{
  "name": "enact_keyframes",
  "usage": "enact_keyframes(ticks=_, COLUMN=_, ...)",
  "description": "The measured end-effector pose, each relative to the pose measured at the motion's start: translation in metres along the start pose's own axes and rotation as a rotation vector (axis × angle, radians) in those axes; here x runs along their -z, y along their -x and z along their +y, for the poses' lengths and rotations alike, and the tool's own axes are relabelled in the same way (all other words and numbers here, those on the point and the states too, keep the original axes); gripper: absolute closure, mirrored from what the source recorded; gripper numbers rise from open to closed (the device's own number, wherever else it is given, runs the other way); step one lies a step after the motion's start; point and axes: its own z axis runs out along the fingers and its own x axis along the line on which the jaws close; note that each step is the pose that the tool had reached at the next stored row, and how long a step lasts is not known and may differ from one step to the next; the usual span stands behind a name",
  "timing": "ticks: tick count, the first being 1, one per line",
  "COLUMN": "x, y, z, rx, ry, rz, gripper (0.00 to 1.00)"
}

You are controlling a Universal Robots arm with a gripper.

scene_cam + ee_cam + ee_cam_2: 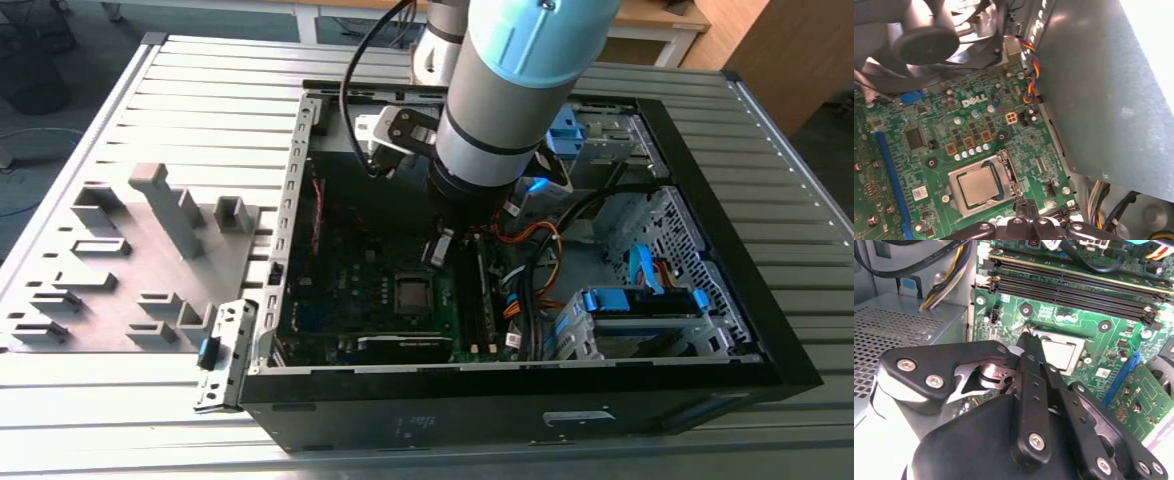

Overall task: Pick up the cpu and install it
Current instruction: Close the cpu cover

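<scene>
We see the light-blue and silver robot arm (pixel 514 90) reaching down from the far side into the open black computer case (pixel 534 425), which lies on its side on a slatted grey metal table (pixel 200 90). The arm's black two-fingered gripper (pixel 1026 340) hangs low over the green motherboard (pixel 979 120), about the middle of the case in the exterior view. Its fingers (pixel 1030 375) are pressed together into one narrow tip, and we see nothing pinched between them. The small, flat, silver-grey square cpu (pixel 976 186) lies level inside the silvery metal socket frame (pixel 966 167) on the motherboard, and both wrist views show it seated there. The gripper's tip stands just beside one corner of that frame; we cannot tell whether it touches the frame. Long black memory slots (pixel 1074 282) run along the board to the exterior view's right of the socket. A round black fan (pixel 924 40) sits over one edge of the board, with a twisted bundle of coloured wires (pixel 1029 60) near it. Blue plastic drive brackets (pixel 641 305) fill the near right part of the case, and orange cables (pixel 534 245) loop just right of the arm. On the table, to the exterior view's left of the case, a flat grey fixture tray (pixel 120 290) carries several upright blocks.
</scene>
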Motion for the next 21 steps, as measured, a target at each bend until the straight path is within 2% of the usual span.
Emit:
enact_keyframes(ticks=2, x=-0.0003, y=-0.0001, z=-0.0001, rx=0.009, ry=0.0005, rz=0.0044, gripper=0.89)
enact_keyframes(ticks=4, x=-0.0004, y=-0.0001, z=-0.0002, rx=0.013, ry=0.0007, rz=0.0060, gripper=0.89)
enact_keyframes(ticks=18, x=-0.0005, y=-0.0001, z=-0.0002, rx=0.014, ry=0.0008, rz=0.0062, gripper=0.89)
enact_keyframes(ticks=21, x=-0.0007, y=-0.0015, z=0.0022, rx=0.015, ry=-0.0004, rz=0.0056, gripper=0.89)
